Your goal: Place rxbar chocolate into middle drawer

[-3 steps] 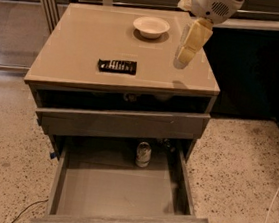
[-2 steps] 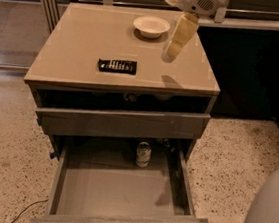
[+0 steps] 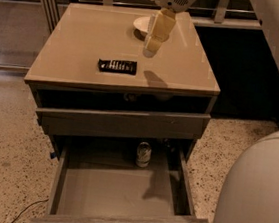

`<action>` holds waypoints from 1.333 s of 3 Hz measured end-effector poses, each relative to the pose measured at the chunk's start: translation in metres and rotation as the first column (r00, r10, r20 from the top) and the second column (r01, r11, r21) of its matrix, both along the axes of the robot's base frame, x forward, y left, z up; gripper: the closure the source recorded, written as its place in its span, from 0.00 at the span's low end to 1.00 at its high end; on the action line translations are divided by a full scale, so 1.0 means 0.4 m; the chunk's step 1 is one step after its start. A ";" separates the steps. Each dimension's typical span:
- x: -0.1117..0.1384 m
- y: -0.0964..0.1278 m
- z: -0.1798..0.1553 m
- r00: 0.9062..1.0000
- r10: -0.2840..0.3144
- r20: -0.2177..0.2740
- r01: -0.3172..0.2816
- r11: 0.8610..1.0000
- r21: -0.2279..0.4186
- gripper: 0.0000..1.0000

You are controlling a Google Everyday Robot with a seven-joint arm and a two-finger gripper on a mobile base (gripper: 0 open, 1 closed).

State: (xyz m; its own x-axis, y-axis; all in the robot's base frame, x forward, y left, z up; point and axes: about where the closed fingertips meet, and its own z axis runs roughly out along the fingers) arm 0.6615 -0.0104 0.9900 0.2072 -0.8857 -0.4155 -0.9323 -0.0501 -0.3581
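The rxbar chocolate (image 3: 117,66), a flat black bar with white lettering, lies on the cabinet top (image 3: 86,47) near its front edge. My gripper (image 3: 151,49) hangs pointing down above the top, a little to the right of the bar and behind it, not touching it. Its shadow falls just right of the bar. The middle drawer (image 3: 115,194) is pulled out wide at the bottom of the cabinet, its grey floor showing.
A cream bowl (image 3: 141,23) sits at the back of the top, partly hidden by my gripper. A small can (image 3: 143,154) stands at the back of the open drawer. Another drawer (image 3: 123,123) above shows only its front. A cable (image 3: 22,210) lies on the floor.
My gripper has moved left across the cabinet top, closer to the bar. The bar, bowl and drawer have not moved.
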 end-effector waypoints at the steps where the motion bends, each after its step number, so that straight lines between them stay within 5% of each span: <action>1: 0.014 0.040 -0.023 1.000 0.012 -0.003 -0.012 0.999 -0.036 0.00; 4: 0.058 0.101 -0.208 0.997 -0.019 -0.076 0.009 0.992 -0.124 0.00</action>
State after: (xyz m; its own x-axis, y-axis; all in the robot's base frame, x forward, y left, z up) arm 0.6848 0.0302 0.9069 0.1660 -0.9337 -0.3174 -0.9578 -0.0761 -0.2770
